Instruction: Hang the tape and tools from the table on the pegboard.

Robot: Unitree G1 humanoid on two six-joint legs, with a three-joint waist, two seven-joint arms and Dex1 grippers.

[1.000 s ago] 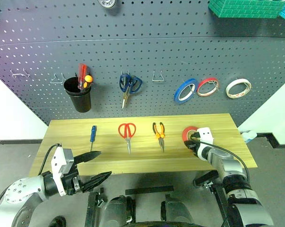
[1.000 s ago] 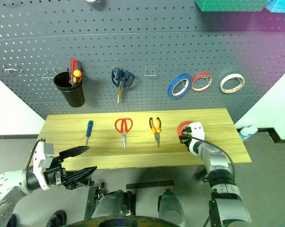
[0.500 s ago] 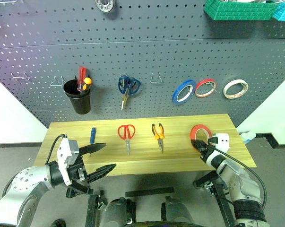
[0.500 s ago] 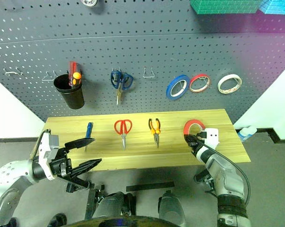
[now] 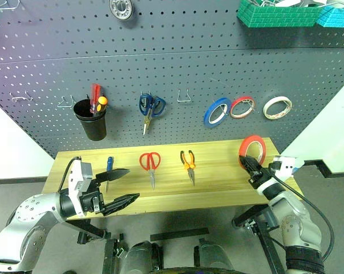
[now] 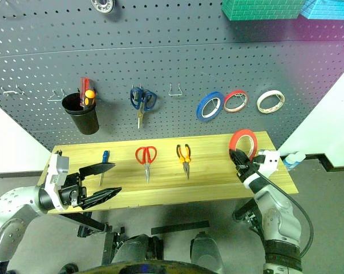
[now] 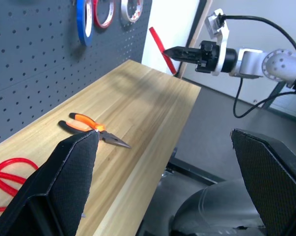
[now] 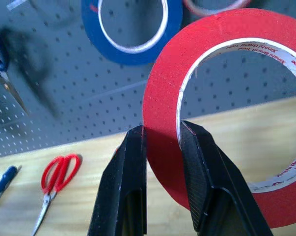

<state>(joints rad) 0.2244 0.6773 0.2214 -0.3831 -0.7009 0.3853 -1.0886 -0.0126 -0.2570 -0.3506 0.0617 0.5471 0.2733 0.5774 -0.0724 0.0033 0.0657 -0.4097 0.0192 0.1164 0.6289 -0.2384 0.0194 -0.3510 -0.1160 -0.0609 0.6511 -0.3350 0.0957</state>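
My right gripper [image 5: 247, 164] is shut on the rim of the tape [image 5: 253, 137], a bright red ring held upright above the right end of the table [image 5: 217, 185]; in the right wrist view the fingers [image 8: 133, 162] pinch its band [image 8: 160, 93]. On the table lie the blue-handled screwdriver [image 5: 109, 165], red-handled scissors [image 5: 150, 164] and orange-and-black pliers [image 5: 188, 163]. My left gripper [image 5: 129, 186] is open near the table's front left corner, just in front of the screwdriver. The dark grey pegboard [image 5: 172, 68] rises behind the table.
On the pegboard hang a black cup [image 5: 93, 121] of screwdrivers, blue scissors [image 5: 150, 107], a blue roll [image 5: 217, 111], a red-edged roll [image 5: 242, 106] and a whitish roll [image 5: 275, 107]. An empty wire hook [image 5: 185, 95] sits between scissors and rolls, more at the left [image 5: 66, 103]. Green bin [image 5: 277, 12] above.
My right gripper has lifted the tape off the table, up and to the right. The left gripper stays open in about the same place. The camera has tilted slightly.
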